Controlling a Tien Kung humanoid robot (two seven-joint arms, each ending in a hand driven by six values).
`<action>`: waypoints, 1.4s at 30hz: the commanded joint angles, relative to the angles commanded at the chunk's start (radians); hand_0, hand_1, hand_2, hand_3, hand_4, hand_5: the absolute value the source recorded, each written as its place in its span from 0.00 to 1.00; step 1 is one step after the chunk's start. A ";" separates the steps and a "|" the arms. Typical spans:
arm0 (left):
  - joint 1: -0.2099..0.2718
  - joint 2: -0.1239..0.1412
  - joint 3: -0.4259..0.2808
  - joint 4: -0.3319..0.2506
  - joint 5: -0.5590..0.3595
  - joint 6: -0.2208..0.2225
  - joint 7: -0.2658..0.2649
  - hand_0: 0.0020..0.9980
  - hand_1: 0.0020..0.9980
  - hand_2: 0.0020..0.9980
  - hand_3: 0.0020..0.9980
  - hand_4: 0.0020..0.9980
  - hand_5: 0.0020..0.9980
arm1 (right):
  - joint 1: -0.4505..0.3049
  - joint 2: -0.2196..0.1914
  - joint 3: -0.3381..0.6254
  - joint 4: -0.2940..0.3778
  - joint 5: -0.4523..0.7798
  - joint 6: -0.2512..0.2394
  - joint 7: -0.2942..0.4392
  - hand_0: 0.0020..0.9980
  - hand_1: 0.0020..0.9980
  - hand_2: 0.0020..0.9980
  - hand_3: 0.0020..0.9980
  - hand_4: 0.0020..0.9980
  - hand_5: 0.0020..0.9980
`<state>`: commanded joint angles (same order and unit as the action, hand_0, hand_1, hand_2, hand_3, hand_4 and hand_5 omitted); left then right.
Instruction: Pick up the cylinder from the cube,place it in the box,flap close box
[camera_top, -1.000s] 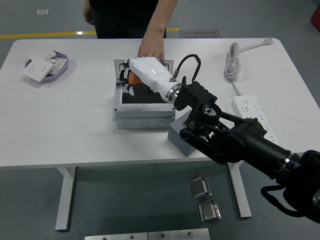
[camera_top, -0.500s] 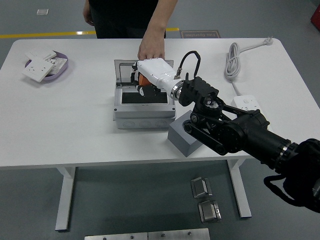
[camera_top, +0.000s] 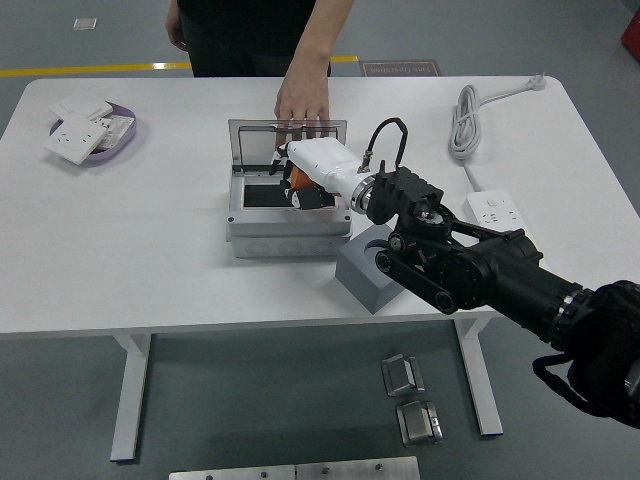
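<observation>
The robot's right hand (camera_top: 303, 178) grips an orange cylinder (camera_top: 297, 180) over the open grey box (camera_top: 288, 232). A person's hand (camera_top: 302, 100) rests on the clear lid (camera_top: 288, 136).

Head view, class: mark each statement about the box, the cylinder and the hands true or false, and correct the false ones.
1. The right hand grips the orange cylinder over the open box. True.
2. The lid is shut flat on the box. False: it stands open at the far side.
3. A person's hand rests at the lid's top edge. True.
4. The grey cube lies inside the box. False: it sits on the table, by the box's near right corner.
5. The power strip is left of the box. False: it lies to the right.
</observation>
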<state>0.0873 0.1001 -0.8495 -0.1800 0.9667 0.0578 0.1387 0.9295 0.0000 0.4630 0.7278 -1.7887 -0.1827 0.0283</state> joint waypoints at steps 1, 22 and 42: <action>-0.001 0.000 0.000 0.000 0.000 0.000 0.000 0.58 0.63 0.53 0.58 0.63 0.24 | 0.000 0.000 -0.001 -0.003 0.003 0.000 0.001 0.69 0.67 0.66 0.69 0.53 0.24; -0.003 0.000 0.005 0.000 0.002 -0.001 -0.001 0.59 0.63 0.53 0.58 0.63 0.23 | -0.008 0.000 -0.010 0.029 0.048 -0.009 0.010 0.77 0.70 0.70 0.71 0.75 0.38; -0.004 0.001 0.012 0.000 -0.003 0.000 -0.001 0.59 0.63 0.53 0.58 0.62 0.23 | 0.142 0.000 0.088 0.037 0.303 0.046 0.022 0.77 0.69 0.69 0.71 0.76 0.39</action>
<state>0.0837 0.1011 -0.8373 -0.1800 0.9640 0.0576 0.1378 1.0715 0.0000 0.5511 0.7650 -1.4858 -0.1364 0.0504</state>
